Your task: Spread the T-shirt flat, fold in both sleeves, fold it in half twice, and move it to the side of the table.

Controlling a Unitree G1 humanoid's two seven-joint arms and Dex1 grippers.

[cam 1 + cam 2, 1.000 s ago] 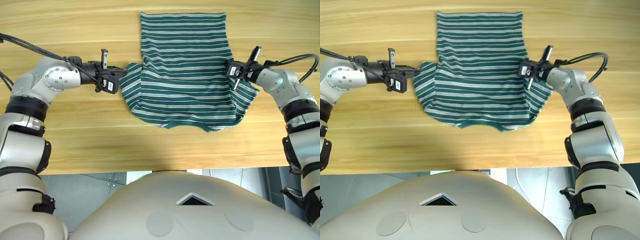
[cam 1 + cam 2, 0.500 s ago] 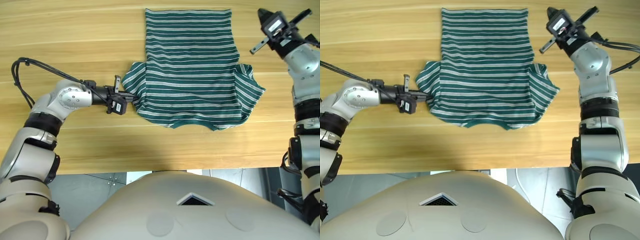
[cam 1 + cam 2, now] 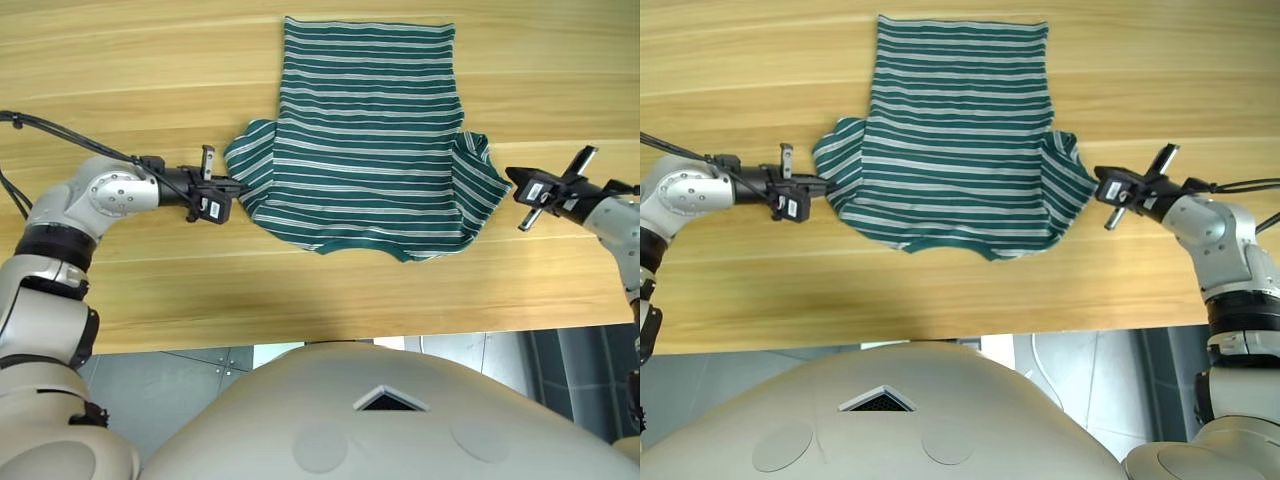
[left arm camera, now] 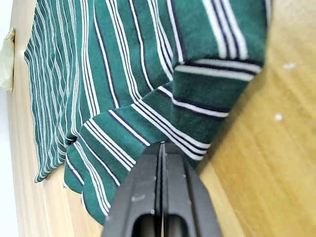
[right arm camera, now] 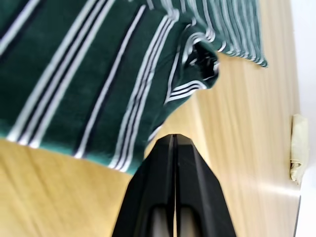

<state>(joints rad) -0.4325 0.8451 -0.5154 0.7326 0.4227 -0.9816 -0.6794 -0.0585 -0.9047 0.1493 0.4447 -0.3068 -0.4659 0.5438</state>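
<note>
The wooden table (image 3: 120, 60) ran across the upper two thirds of the head view. The green striped T-shirt (image 3: 365, 130) lay on it in the upper middle of the frame, its hem near the top edge and its collar toward the bottom. The body lay nearly flat. The left sleeve (image 3: 250, 160) and the right sleeve (image 3: 482, 170) stuck out at mid-height, both a little rumpled.

It looked like a light, soft knit that would sag and drag rather than hold its shape. It would best be pinched at a sleeve hem or a corner and drawn low over the wood.

The left gripper (image 3: 228, 186) sat at centre left, its jaws pressed together and its tip touching the left sleeve's hem. Whether any cloth was caught between them could not be told. The right gripper (image 3: 513, 177) sat at centre right, jaws likewise together, just beside the right sleeve's edge.
</note>
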